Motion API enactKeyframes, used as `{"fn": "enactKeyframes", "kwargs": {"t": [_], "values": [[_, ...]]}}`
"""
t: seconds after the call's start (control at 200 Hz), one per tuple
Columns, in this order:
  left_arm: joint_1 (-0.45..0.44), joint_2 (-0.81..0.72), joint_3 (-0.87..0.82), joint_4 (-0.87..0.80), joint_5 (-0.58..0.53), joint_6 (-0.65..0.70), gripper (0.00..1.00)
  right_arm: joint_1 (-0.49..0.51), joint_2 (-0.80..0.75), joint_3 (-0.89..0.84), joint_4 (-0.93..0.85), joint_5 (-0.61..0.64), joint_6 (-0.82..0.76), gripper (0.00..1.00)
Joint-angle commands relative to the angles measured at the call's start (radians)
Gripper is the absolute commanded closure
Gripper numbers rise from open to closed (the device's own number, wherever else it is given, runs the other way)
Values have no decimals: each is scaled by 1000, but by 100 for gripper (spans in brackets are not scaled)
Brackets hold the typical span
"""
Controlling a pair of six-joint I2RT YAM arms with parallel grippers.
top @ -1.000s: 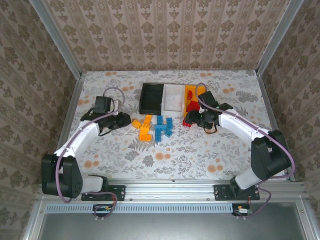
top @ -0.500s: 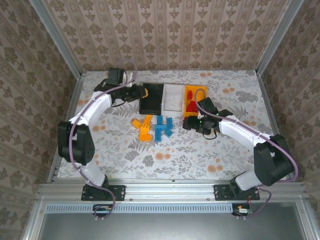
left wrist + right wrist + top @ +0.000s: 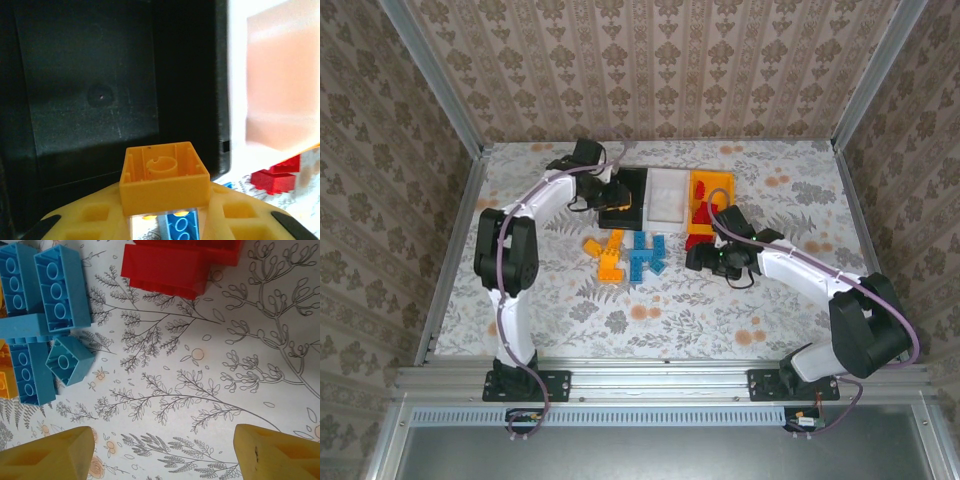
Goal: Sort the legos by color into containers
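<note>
My left gripper (image 3: 617, 198) hangs over the black container (image 3: 632, 176), shut on an orange-yellow lego (image 3: 164, 179) held hollow side up above the bin's bare floor (image 3: 90, 90). Beside it stand the white container (image 3: 668, 186) and the orange-yellow container (image 3: 712, 180), which holds red legos (image 3: 703, 213). On the table lie orange-yellow legos (image 3: 607, 257), blue legos (image 3: 645, 255) and a red lego (image 3: 695, 243). My right gripper (image 3: 703, 257) is open over bare table, its fingertips (image 3: 45, 457) wide apart, with blue legos (image 3: 40, 315) and a red lego (image 3: 170, 265) ahead of it.
The flower-patterned table is walled at the back and along both sides by patterned panels (image 3: 450, 250). The three bins stand side by side at the back middle. Open table lies in front of the loose bricks and to the right of the orange-yellow bin.
My left arm swung from the left table up over the black bin, carrying the orange-yellow lego. My right gripper drew back from the orange-yellow bin toward the table, still open.
</note>
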Motion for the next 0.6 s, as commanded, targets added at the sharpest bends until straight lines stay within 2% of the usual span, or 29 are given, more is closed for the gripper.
{"fn": "enactKeyframes", "kwargs": {"t": [0.0, 0.265, 0.44, 0.595], "values": [[-9, 20, 52, -57, -29, 41, 63, 17, -5, -10, 13, -12, 19, 25], [-14, 1, 49, -61, -28, 40, 46, 60, 29, 21, 10, 5, 30, 25], [-13, -80, -8, -51, -29, 40, 42, 121, 73, 67, 7, 22, 37, 25], [-11, -215, -147, -8, -33, 27, 40, 178, 145, 137, -22, 48, 16, 25]]}}
